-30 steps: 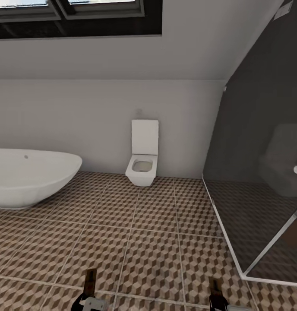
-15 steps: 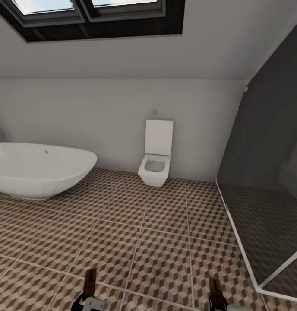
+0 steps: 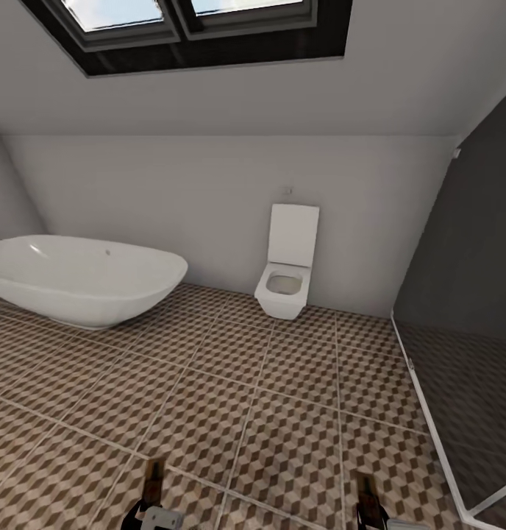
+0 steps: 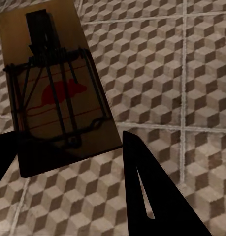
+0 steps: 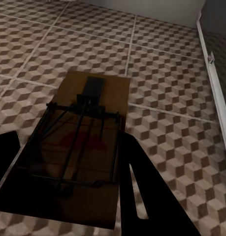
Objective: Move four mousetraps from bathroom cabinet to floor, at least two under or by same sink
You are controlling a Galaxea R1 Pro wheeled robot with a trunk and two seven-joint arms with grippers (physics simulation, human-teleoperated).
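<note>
Head view: the bathroom floor [image 3: 231, 412] with brown-and-beige cube tiles and pale grout runs to a white back wall. A white oval bathtub [image 3: 84, 280] stands at the left, directly on the tiles. A white square toilet [image 3: 286, 283] hangs on the back wall right of centre, lid up, well apart from the tub. A dark glass shower screen [image 3: 466, 309] closes the right side, w/ a pale frame along the floor. A dark-framed skylight [image 3: 201, 29] sits in the sloped ceiling above.

At the bottom edge of the head view both arms just come in: the left tool [image 3: 154, 500] and the right tool [image 3: 368, 504], each w/ a thin tan board sticking forward from it.

Left wrist view: the left tool [image 4: 68, 162] holds a mousetrap [image 4: 56, 91] between its two dark fingers [image 4: 152, 196]. It is a tan wood board w/ a dark wire bar, spring and a red mouse print, held above the tiles, not touching them.

Right wrist view: the right tool [image 5: 66, 184] grips the second mousetrap [image 5: 85, 142] in the same way, board flat, dark metal parts on top, tiles below. The pale screen frame [image 5: 213, 83] runs along one side of this view.
</note>
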